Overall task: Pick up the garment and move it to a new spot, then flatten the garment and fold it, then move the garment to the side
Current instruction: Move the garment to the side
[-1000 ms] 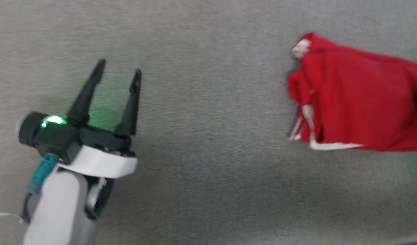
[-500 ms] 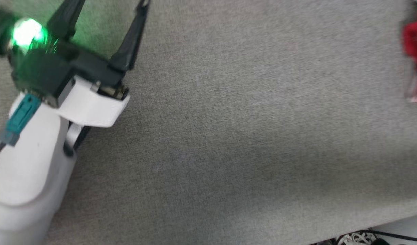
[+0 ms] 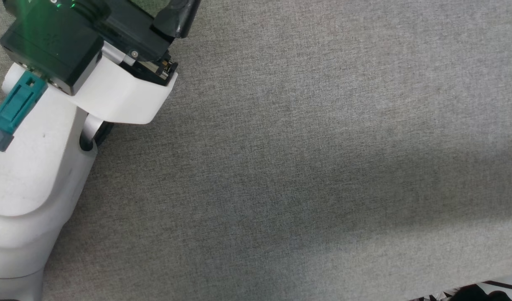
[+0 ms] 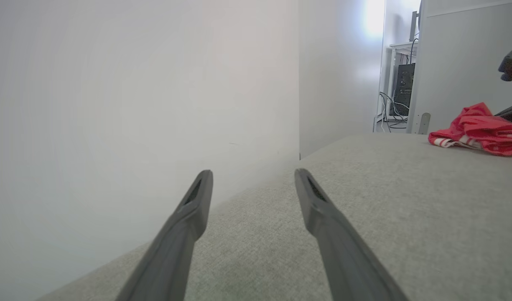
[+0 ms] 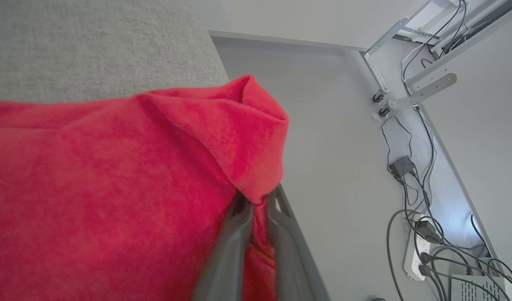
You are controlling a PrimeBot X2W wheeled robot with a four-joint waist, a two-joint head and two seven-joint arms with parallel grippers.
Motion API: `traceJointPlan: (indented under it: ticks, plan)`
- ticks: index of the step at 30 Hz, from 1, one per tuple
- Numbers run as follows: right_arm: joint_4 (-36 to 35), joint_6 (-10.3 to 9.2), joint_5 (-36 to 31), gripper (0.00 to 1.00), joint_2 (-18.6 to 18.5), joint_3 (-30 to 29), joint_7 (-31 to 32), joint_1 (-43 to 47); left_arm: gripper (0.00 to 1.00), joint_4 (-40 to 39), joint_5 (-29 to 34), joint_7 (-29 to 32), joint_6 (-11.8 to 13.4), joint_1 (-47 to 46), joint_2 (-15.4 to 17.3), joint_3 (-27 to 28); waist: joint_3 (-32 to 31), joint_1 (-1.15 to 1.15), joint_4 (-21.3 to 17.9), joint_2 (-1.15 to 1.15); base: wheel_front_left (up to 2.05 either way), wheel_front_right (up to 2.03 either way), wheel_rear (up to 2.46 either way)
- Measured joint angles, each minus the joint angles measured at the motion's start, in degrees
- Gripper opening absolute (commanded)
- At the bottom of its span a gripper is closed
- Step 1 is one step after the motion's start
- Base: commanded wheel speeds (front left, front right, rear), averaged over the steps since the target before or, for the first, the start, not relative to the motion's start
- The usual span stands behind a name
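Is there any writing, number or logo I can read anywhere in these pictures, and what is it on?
No text can be read in any of these views.
garment, pinched by the right gripper: the folds facing the cameras are red with some white, with no legible lettering.
left gripper: no markings on its fingers.
power strip and grey box on the floor: any labels are too small to read.

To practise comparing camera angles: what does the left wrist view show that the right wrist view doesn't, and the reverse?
Left wrist, not right: the left gripper, open and empty. Right wrist, not left: the pinch itself, the right gripper shut on a fold of the garment, and a power strip on the floor. Both: the garment on the grey surface.
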Motion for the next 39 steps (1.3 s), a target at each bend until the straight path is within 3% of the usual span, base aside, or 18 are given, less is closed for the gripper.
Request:
traceJointPlan:
  ticks: [6,7,8,9,18,22,31,39]
  plan:
    - [5.14,0.0,0.13,0.0,1.29,1.71,-2.15,-3.49,1.0,0.16,-0.25,0.0,0.0,-0.24,-0.24,0.24,-0.06,0.0,0.45,0.0,0.0,0.0,0.0]
    - [5.75,-0.01,0.26,0.35,1.37,2.11,-2.75,-3.8,1.0,0.44,-0.25,0.0,0.0,-0.21,-0.34,0.46,-0.26,0.0,0.51,0.0,0.0,0.0,0.0]
    - [6.24,-0.01,0.26,0.83,1.44,2.47,-3.33,-4.08,1.0,0.71,-0.25,0.0,0.0,-0.09,-0.46,0.76,-0.55,0.0,0.57,0.0,0.0,0.0,0.0]
    - [6.55,-0.01,0.32,1.0,1.46,2.78,-3.94,-4.26,1.0,1.02,-0.25,0.0,0.0,0.16,-0.62,1.31,-0.92,0.0,0.62,0.0,0.0,0.0,0.0]
    - [2.67,-0.01,2.77,1.0,2.65,8.46,-7.34,-4.08,1.0,2.27,-0.76,0.01,0.08,10.13,-2.71,7.89,-6.5,0.0,1.11,-0.01,0.0,0.0,0.0]
    - [-0.68,-0.01,4.71,1.0,3.65,11.68,-8.7,-1.91,1.0,3.05,-0.93,0.01,0.09,16.97,-5.49,11.34,-10.48,0.0,2.0,-0.01,0.0,0.0,0.0]
    - [-8.65,-0.01,7.92,1.0,8.82,18.69,-15.24,8.27,1.0,6.73,-1.36,0.04,0.07,31.65,-13.58,17.48,-20.88,0.0,5.59,0.0,0.0,0.0,0.0]
    - [-12.68,-0.01,5.79,1.0,15.35,23.96,-18.28,18.69,1.0,11.34,-3.35,0.05,0.05,40.55,-15.0,19.28,-30.46,0.0,10.08,0.0,0.0,0.0,0.0]
